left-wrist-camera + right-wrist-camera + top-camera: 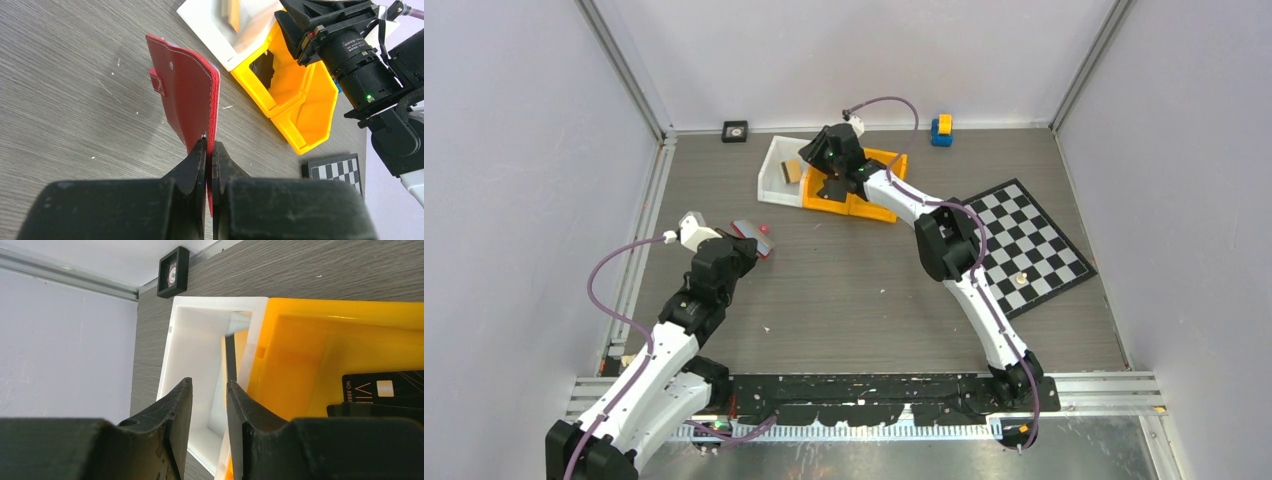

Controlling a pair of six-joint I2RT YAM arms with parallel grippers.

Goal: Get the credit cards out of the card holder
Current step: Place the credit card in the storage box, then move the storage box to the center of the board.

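The card holder (185,95) is a red wallet held on edge above the table, snap tab to its left. My left gripper (210,145) is shut on its lower corner. From above, the card holder (754,233) lies at the left, at the tip of the left gripper (744,247). My right gripper (209,382) hangs open over the white bin (192,340), with nothing between its fingers. A tan block lies inside that bin by its right wall. From above it shows as a tan block below the right gripper (824,160).
A yellow bin (869,205) adjoins the white bin (774,185) and holds dark cards (385,390). A chequered board (1024,245) with a small pale piece lies at the right. A black square object (735,131) and a blue-and-yellow toy (941,130) sit by the back wall.
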